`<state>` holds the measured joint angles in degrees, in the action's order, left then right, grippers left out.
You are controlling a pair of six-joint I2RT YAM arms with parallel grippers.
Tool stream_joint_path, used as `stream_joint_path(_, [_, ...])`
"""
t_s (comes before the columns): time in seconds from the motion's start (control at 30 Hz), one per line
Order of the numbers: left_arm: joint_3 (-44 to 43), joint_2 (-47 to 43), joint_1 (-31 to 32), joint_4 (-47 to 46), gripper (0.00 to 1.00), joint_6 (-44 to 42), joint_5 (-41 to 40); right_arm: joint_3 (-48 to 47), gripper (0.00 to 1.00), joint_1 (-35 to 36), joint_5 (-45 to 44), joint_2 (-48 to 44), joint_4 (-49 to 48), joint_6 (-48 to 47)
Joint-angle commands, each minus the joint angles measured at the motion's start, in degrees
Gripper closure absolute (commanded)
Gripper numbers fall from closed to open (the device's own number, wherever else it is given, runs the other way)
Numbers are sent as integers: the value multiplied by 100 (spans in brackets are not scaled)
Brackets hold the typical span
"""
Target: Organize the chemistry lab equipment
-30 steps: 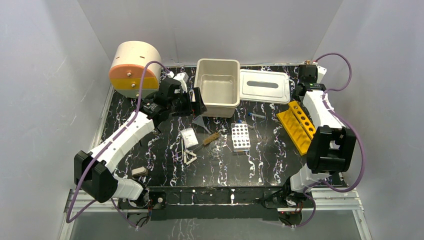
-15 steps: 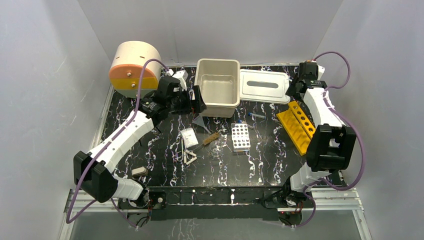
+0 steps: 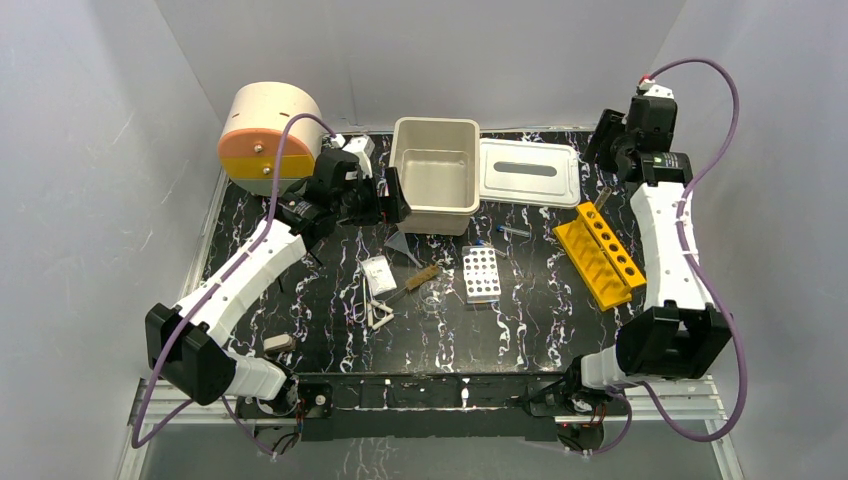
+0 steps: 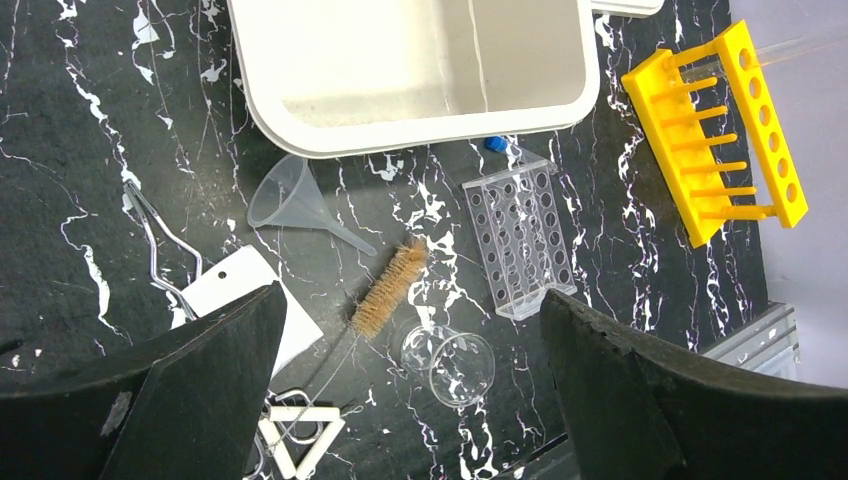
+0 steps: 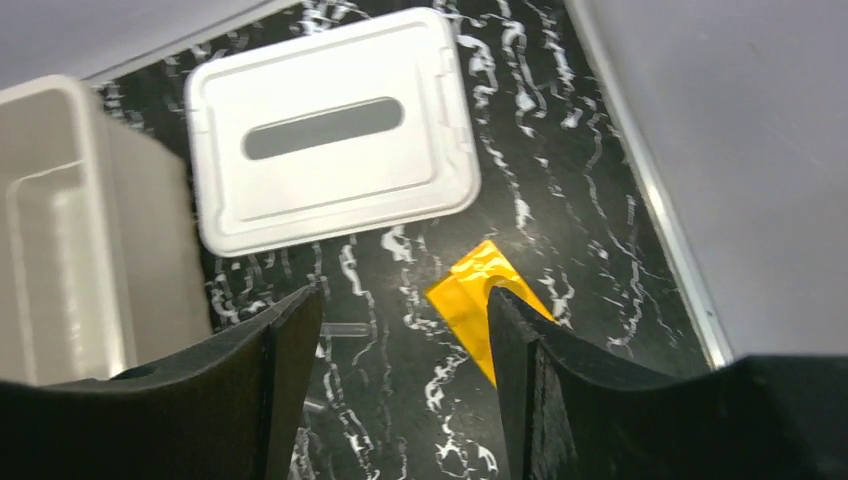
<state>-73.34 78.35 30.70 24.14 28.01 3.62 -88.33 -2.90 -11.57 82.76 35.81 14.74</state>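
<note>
Lying on marbled tabletop (image 4: pixel 60 200): clear conical funnel (image 4: pixel 285 200), bristly brush (image 4: pixel 390 288).

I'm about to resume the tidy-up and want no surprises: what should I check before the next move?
1. Left fingers open, nothing held: ok.
2. Right fingers open, nothing held: ok.
3. Bin uncovered, lid flat on the table beside it: ok.
4. Funnel lying apart from the brush: ok.
5. Tube fully seated in the yellow rack end hole: cannot tell.
</note>
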Motion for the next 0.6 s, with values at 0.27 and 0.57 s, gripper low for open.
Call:
stream_joint_path(0.27, [-245,-48,-40,60,2,155,-61,675,34,1277,1314,-498,93,-125])
stream_joint_path(0.57, [-486,161,-46,88,2,174,-40,2560,19,2239,1644,-849,-401,1231])
